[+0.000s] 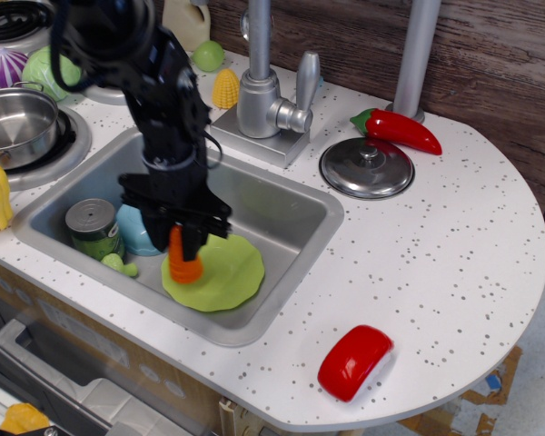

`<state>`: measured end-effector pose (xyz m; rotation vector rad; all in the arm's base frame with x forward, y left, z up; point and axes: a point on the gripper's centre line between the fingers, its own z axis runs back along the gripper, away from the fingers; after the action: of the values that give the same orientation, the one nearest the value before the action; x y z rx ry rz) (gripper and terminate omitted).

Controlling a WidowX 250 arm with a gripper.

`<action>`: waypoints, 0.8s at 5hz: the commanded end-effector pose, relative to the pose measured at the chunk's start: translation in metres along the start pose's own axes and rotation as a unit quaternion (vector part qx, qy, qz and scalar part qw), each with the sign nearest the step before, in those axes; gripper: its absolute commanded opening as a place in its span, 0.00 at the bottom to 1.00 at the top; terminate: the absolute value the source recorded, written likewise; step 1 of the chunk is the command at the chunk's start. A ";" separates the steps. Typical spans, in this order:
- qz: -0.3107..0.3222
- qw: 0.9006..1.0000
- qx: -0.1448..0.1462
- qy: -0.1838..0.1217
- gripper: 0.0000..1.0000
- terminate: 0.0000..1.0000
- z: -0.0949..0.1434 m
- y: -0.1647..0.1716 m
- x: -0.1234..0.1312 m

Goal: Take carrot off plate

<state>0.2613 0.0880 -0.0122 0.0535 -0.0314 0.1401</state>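
The orange carrot (183, 261) is upright between the fingers of my black gripper (183, 245), which is shut on it. It hangs over the left rim of the lime-green plate (225, 272), which lies in the steel sink (282, 195). The carrot's lower end seems just above the plate's left edge; I cannot tell whether it touches.
In the sink to the left stand a light-blue bowl (132, 232), a tin can (93, 228) and a small green piece (118, 265). On the counter are a steel lid (367, 167), a red chili pepper (398, 129), a corn cob (225, 88), a faucet (259, 91) and a red object (354, 361).
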 end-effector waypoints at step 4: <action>0.007 0.999 -0.001 -0.039 0.00 0.00 -0.010 0.024 -0.027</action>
<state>0.2282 0.1038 -0.0274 0.0440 -0.1001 0.1585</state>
